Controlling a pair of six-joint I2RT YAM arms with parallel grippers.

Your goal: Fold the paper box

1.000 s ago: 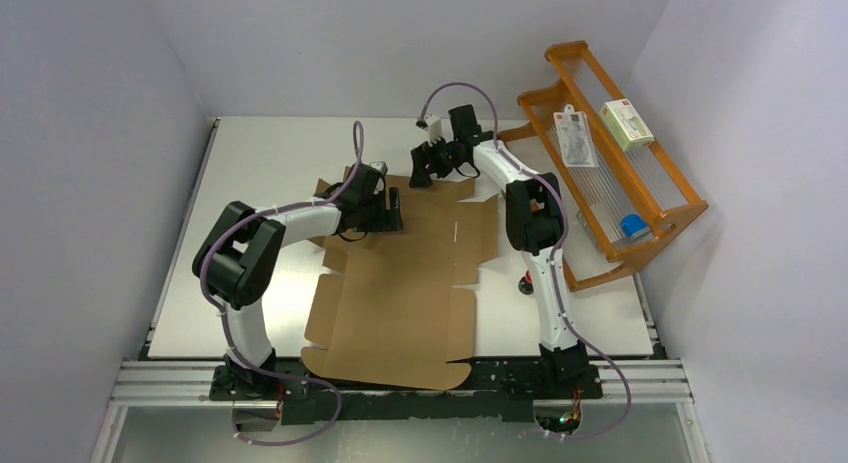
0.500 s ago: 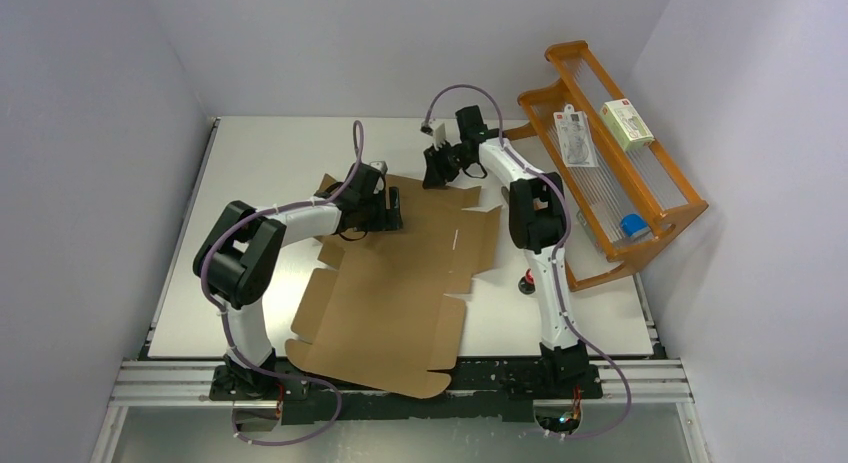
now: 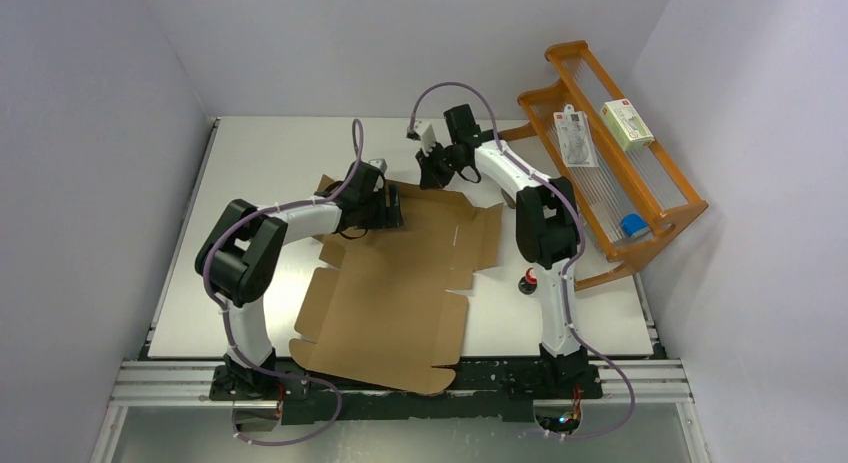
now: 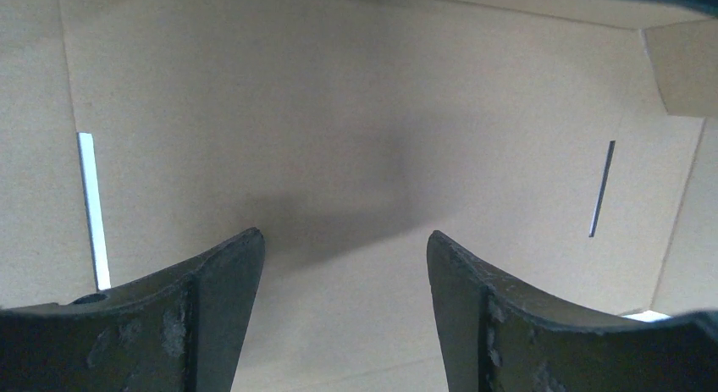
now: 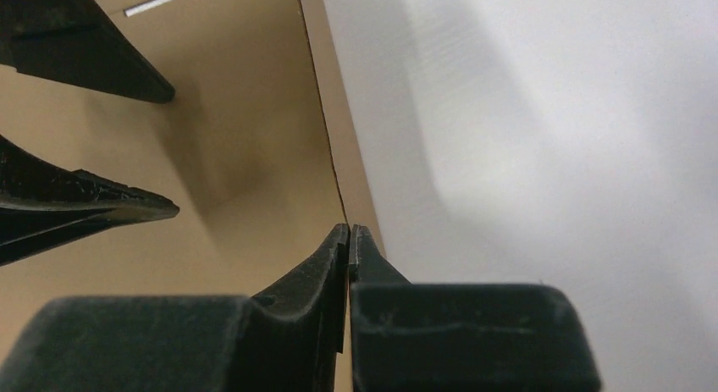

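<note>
Cardboard box (image 3: 395,293) lies flat and unfolded, from the near edge to the middle of the bench (image 3: 260,153). Left gripper (image 4: 343,240) is spread wide over its far-left panel, likely to pin it. Right gripper (image 5: 349,231) is pinched on the far flap edge, probably to raise it.

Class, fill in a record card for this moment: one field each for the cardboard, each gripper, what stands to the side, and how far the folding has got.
Paper box: brown cardboard sheet with flaps and slits, lying open on the table
Left gripper: open, over a slitted panel, holding nothing
Right gripper: shut on the sheet's far edge
Rack: orange wood, right of the table, holding a white-and-green carton
Folding: sheet not yet formed into a box
</note>
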